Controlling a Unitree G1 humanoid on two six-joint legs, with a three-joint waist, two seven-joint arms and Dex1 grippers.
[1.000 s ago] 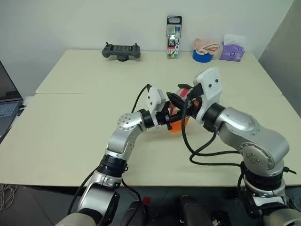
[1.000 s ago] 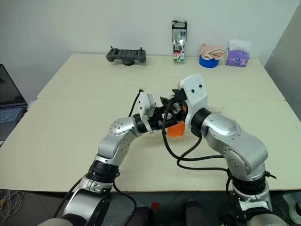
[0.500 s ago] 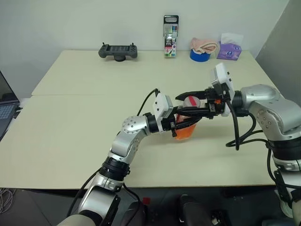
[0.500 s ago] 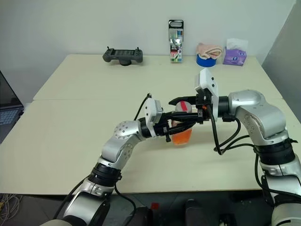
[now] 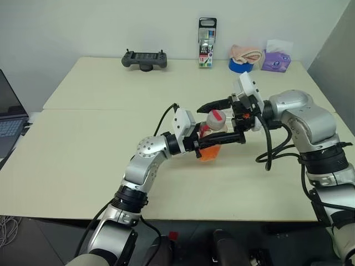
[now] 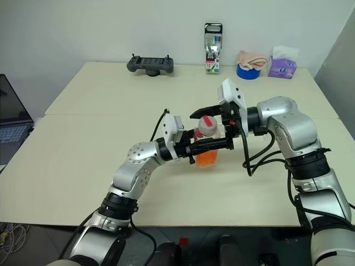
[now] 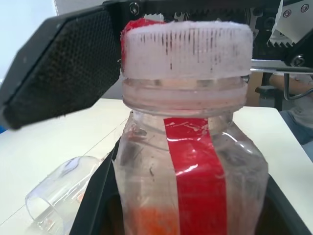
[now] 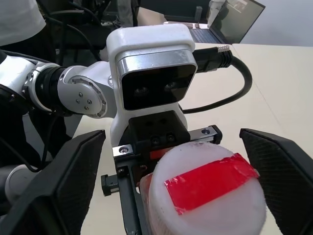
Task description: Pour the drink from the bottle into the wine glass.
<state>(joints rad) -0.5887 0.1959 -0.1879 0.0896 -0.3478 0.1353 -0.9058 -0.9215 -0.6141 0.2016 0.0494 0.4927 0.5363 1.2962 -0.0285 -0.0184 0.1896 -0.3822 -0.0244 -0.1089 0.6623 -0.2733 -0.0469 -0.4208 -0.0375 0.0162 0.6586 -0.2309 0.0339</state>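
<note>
Now — left pincer [image 5: 206, 145] clamps bottle [image 5: 211, 138] | right pincer [image 5: 217, 121] spread wide astride cap [image 8: 208, 193]

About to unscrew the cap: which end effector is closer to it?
Right. The right end effector stands open with a finger on either side of the cap. The left end effector is shut on the bottle lower down, below the cap.

Head stereo pair looks down over the table [image 5: 83, 144]; both wrist cameras face the bottle [image 7: 190, 161] closely.
</note>
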